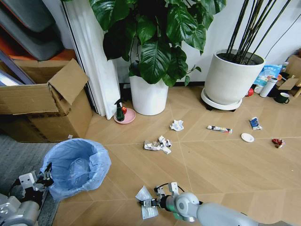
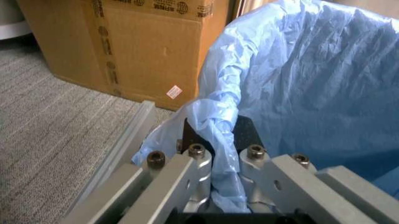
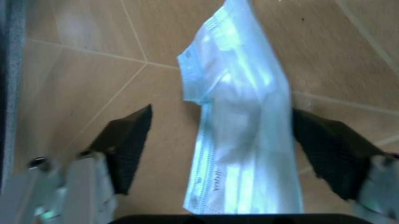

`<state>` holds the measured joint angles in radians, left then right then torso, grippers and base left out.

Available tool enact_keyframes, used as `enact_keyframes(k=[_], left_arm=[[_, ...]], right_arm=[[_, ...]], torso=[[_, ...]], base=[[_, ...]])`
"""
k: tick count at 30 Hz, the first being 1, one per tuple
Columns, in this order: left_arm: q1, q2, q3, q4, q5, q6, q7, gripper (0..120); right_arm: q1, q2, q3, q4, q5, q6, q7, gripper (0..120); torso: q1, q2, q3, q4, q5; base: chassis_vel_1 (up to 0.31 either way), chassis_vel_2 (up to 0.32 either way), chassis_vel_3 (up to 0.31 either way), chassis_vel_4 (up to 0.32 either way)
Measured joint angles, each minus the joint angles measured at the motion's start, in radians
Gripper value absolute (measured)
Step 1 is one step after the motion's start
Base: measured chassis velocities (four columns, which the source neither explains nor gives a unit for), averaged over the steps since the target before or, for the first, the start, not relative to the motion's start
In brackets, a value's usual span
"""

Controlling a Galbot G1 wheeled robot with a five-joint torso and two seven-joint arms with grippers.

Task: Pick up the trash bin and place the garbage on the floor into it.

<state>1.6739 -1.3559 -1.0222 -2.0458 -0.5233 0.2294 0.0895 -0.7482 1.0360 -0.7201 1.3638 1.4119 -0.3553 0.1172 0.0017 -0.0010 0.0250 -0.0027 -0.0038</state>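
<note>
Two grippers share the work. From the head camera we see the trash bin (image 1: 75,168) at eight o'clock on the floor (image 1: 225,165). Our left wrist view shows the left gripper (image 2: 225,161) pinched tight on the bag-covered rim, a cardboard box (image 2: 149,46) just beyond. Our right gripper (image 3: 218,154) at six o'clock spreads wide around a pale face mask (image 3: 240,121). Scattered garbage (image 1: 159,144) lies toward twelve to three o'clock, with open flooring between.

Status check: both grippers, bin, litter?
Left gripper shut on trash bin rim. Right gripper open, fingers either side of a pale face mask on the floor. More litter beyond; nothing blocking.
</note>
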Motion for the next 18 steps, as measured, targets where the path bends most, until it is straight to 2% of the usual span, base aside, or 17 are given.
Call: enact_keyframes(k=[3, 4, 6, 9, 10, 12, 17, 18], left_arm=[[0.002, 0.002, -0.006, -0.002, -0.005, 0.000, 0.000, 0], [0.002, 0.002, -0.006, -0.002, -0.005, 0.000, 0.000, 0], [0.007, 0.004, -0.013, -0.006, -0.011, 0.000, 0.000, 0], [0.009, 0.006, -0.015, -0.006, -0.012, 0.000, 0.000, 0], [0.010, 0.007, -0.017, -0.006, -0.014, 0.000, 0.001, 0], [0.010, 0.007, -0.017, -0.007, -0.015, 0.000, 0.001, 0], [0.020, 0.006, -0.020, -0.009, -0.019, 0.000, 0.003, 0], [0.020, 0.006, -0.020, -0.009, -0.019, 0.000, 0.003, 0]], right_arm=[[0.004, 0.000, -0.008, 0.002, -0.001, -0.017, 0.029, 64], [0.004, 0.000, -0.008, 0.002, -0.001, -0.017, 0.029, 64], [0.001, -0.007, -0.010, 0.010, -0.002, -0.022, 0.048, 52], [-0.003, -0.012, -0.010, 0.015, -0.003, -0.022, 0.054, 45], [-0.007, -0.013, -0.010, 0.018, -0.003, -0.023, 0.058, 38], [-0.009, -0.014, -0.010, 0.019, -0.004, -0.024, 0.060, 34], [-0.016, -0.014, -0.008, 0.027, -0.003, -0.038, 0.072, 12], [-0.016, -0.014, -0.008, 0.027, -0.003, -0.038, 0.072, 12]], torso=[[0.000, 0.000, 0.000, -0.0001, 0.0002], [0.000, 0.000, 0.000, -0.0001, 0.0002], [0.000, 0.000, 0.000, 0.0003, 0.0007], [0.000, 0.000, 0.000, 0.0005, 0.0006], [0.000, 0.000, 0.000, 0.0004, 0.0007], [0.000, 0.000, 0.000, 0.0004, 0.0007], [0.000, -0.001, 0.001, 0.0007, 0.0010], [0.000, -0.001, 0.001, 0.0007, 0.0010]], base=[[0.000, 0.000, 0.000, 0.000], [0.000, 0.000, 0.000, 0.000], [0.000, 0.000, 0.000, 0.000], [0.000, 0.000, 0.000, 0.000], [0.000, 0.000, 0.000, 0.000], [0.000, 0.000, 0.000, 0.000], [0.000, 0.000, 0.000, 0.000], [0.000, 0.000, 0.000, 0.000]])
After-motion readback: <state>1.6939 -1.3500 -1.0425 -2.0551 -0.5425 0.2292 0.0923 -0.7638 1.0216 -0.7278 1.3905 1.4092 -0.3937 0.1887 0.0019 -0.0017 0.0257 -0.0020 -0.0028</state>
